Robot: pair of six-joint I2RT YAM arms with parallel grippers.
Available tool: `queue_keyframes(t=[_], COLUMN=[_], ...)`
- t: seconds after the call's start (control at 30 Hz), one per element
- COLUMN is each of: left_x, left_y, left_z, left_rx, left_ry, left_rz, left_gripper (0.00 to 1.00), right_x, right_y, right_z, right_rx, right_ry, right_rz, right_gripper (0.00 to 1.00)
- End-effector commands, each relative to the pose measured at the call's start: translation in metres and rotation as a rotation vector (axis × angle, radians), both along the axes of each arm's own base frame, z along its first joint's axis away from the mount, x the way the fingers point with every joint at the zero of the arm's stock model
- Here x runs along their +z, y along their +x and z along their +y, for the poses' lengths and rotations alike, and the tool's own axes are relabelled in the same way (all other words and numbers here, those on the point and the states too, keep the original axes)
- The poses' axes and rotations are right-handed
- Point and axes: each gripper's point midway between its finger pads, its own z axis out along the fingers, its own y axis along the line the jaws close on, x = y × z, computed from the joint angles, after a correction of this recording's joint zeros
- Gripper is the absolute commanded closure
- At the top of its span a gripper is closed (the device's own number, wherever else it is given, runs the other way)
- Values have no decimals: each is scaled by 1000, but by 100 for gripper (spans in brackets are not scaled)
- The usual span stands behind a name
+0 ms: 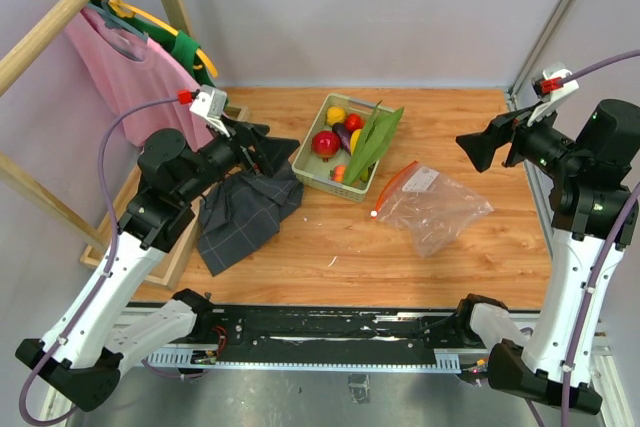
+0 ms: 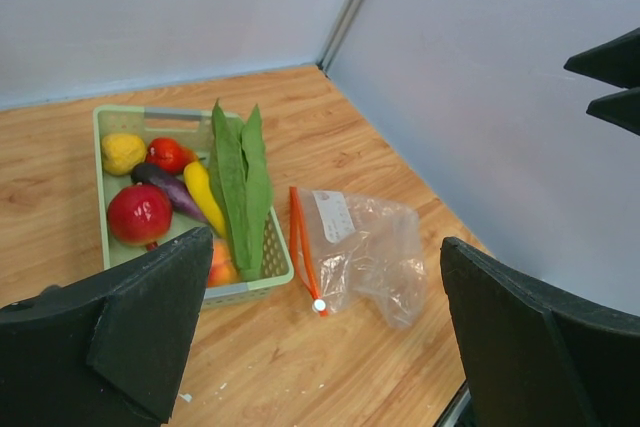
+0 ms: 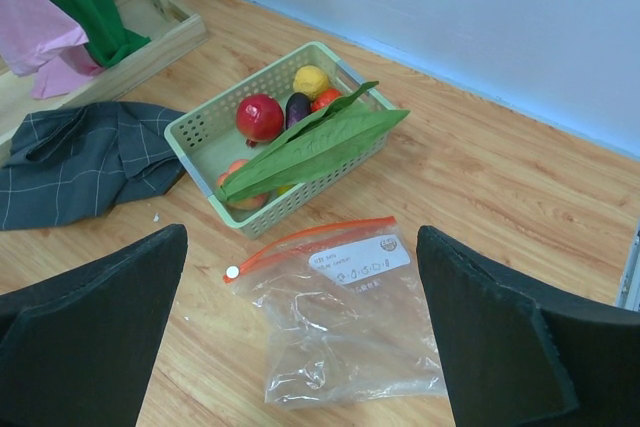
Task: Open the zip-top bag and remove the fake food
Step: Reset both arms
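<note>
Seen from above, a wooden rack (image 1: 60, 12) stands at the far left with a pink shirt (image 1: 120, 67) hanging from it. Next to it, the left fingers (image 2: 140, 327) are spread wide and hold nothing. They are raised above a dark checked cloth (image 1: 245, 212) that lies crumpled on the table (image 1: 480, 257).

Right of the cloth, near the middle, sits a pale green tray (image 1: 322, 182). The fake food (image 1: 326, 142) lies inside it: a red round piece, yellow and dark purple ones, and a long green leafy piece (image 1: 372, 142) laid across the top, its tip poking over the far rim.

Just beside the tray, on its right, the zip-top bag (image 1: 435, 207) lies flat on the table. It looks empty (though the crinkled plastic makes this hard to be sure of). Its orange-red zip strip (image 1: 395, 185) is the edge closest to the tray and runs slantwise from near-left to far-right. A white label (image 1: 422, 179) sits just behind the strip, and the bag's body stretches away to the right.

At the far right, the right fingers (image 3: 90, 327) are also parted and empty, raised above the table. The bag lies between the two arms, below both, and clearly closer to the right one. By the look of things, the food is already out.
</note>
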Motion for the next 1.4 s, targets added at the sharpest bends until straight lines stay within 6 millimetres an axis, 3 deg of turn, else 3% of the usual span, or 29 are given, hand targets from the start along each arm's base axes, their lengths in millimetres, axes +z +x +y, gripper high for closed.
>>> queue_keyframes(t=[0.0,0.4,1.13,1.37], left_x=[8,4,10,-6], left_y=[-3,-6,19,25], left_z=[2,4,-3,-5], left_rx=[-5,0,11,10], left_ry=[-15,-20,100,126], left_rz=[-36,-37,-44,-13], left_gripper=[1,1,1,1], right_x=[-5,2,-37,-41], right_y=[-2,-6,22,22], right_z=[-7,-5,-13,-25], right_rx=[-36,-24,29,22], right_ry=[-5,-23,-45,-19], right_rz=[4,-20,78,83], right_gripper=[2,2,2,2])
